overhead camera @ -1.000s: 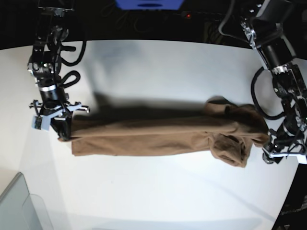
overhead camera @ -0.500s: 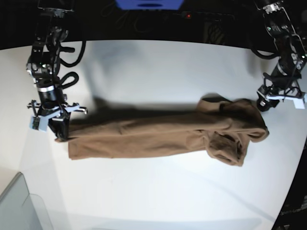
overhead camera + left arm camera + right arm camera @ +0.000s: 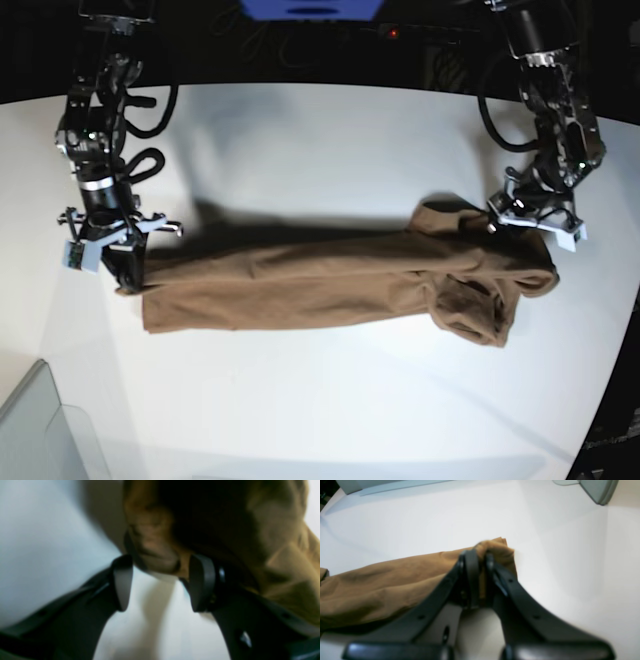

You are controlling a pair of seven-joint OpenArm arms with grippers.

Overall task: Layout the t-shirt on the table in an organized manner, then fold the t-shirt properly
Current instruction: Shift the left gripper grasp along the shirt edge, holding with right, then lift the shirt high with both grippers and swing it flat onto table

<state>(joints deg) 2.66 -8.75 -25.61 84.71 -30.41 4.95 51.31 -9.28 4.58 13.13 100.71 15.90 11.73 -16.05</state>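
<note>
Now stretching the shirt long across the counter.
My right hand pinches one shirt end as anchor; my left hand, wide apart, reaches the bunched opposite end.

Black arms; looped cables

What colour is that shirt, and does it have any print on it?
The t-shirt is a plain medium brown with no print visible, seen best in the base view.

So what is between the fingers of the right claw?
A bunched corner of the plain brown cloth t-shirt, pinched by the shut right claw. Its fingers cover the gripped fold.
</note>
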